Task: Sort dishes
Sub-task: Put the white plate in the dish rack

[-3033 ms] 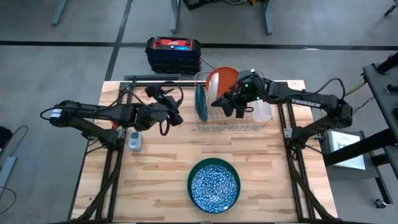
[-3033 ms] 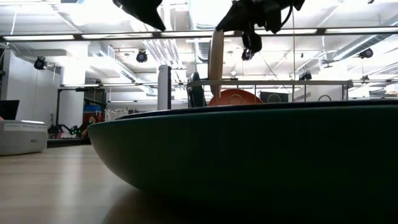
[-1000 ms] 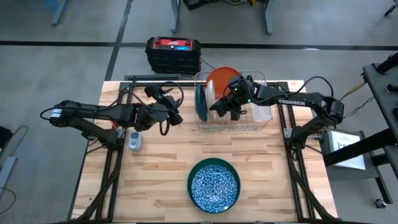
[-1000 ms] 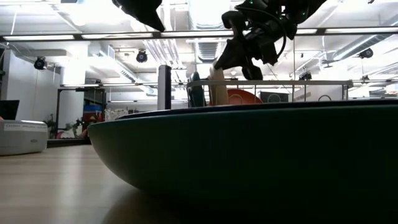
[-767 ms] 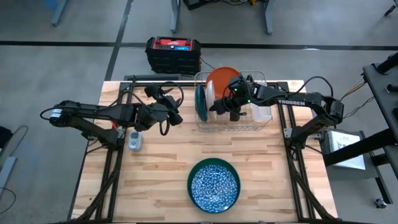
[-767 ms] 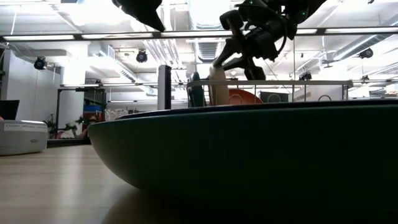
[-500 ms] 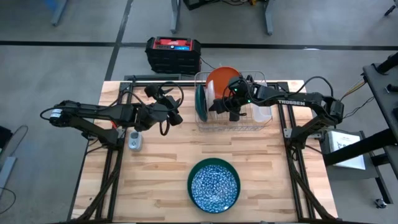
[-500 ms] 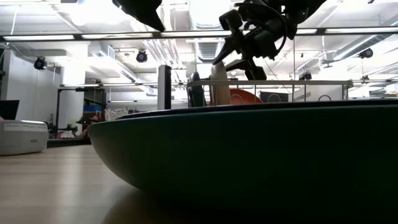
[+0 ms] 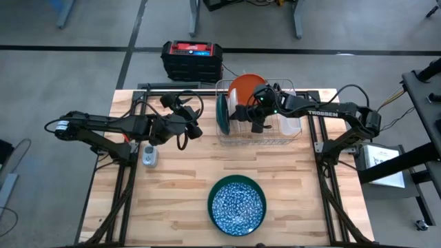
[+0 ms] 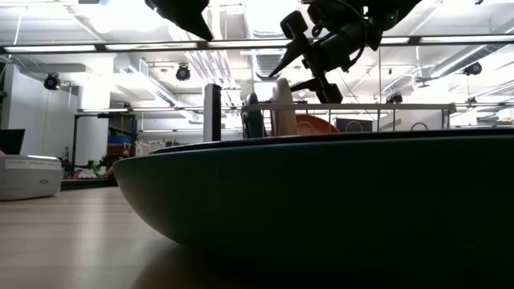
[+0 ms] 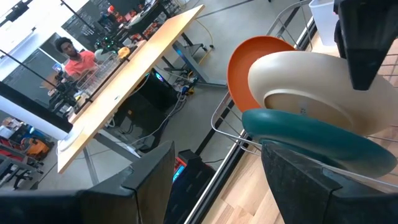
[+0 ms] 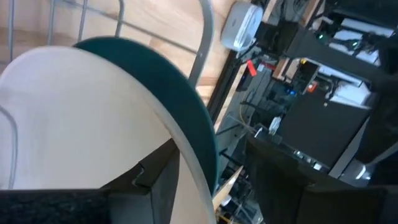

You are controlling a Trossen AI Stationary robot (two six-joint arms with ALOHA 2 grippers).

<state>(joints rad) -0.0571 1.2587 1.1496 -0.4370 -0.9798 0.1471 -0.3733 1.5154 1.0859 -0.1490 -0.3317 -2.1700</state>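
Note:
A silver wire rack (image 9: 256, 140) at the table's far middle holds three dishes on edge: a dark green plate (image 9: 222, 114), a white plate (image 12: 74, 124) beside it and an orange plate (image 9: 244, 85) behind. My right gripper (image 9: 249, 118) hangs open over the white plate's upper rim, one finger on each side. My left gripper (image 9: 195, 129) waits open left of the rack, holding nothing. A dark teal floral bowl (image 9: 237, 204) rests on its base near the table's front edge and fills the low view (image 10: 321, 201). My right gripper straddles the white plate's upper rim (image 12: 186, 155) from above. Whether either finger touches the plate, I cannot tell. The plate stands on edge in the rack.
A clear plastic tub (image 9: 290, 124) stands in the right end of the rack. A small white device (image 9: 149, 156) lies on the left side of the table. A red and black box (image 9: 191, 58) sits on the floor beyond the far edge. Bare wood lies between rack and bowl.
My right gripper has opened over the rack and let go of the white plate's rim. The plate has stayed on edge in the rack between the dark green and the orange plate.

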